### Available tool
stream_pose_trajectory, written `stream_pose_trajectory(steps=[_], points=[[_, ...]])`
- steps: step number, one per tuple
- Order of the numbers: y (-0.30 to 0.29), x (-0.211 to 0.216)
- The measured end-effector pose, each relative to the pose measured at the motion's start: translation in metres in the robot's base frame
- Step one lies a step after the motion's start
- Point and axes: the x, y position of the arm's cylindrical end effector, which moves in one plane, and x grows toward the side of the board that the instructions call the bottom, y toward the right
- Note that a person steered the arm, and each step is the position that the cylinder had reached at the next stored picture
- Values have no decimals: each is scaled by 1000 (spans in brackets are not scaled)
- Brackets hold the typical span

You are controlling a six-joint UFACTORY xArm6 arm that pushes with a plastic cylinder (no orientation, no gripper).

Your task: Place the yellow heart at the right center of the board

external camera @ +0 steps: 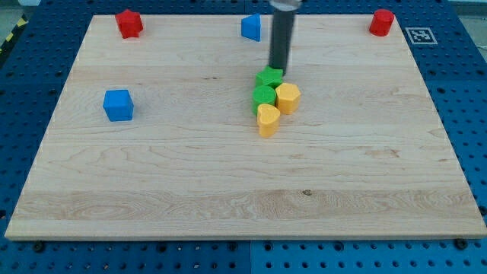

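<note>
The yellow heart [267, 119] lies near the middle of the wooden board [228, 190], at the bottom of a tight cluster. Above it is a green round block [263, 96], with a yellow hexagon block [288, 98] to its right and a green star block [269, 77] on top of the cluster. My tip [278, 68] is just above the green star, at the upper edge of the cluster, close to or touching it. The heart sits about two block widths below my tip.
A blue cube [118, 105] lies at the view's left. A red block [128, 23] is at the top left corner, a blue block [251, 27] at the top centre, and a red block [381, 22] at the top right corner.
</note>
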Motion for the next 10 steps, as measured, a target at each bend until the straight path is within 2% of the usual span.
stream_pose_trajectory(steps=[2,4,5,6,8,10], points=[[-42,-25],[-161,-20],[-164,-9],[-171,27],[-171,27],[-136,73]])
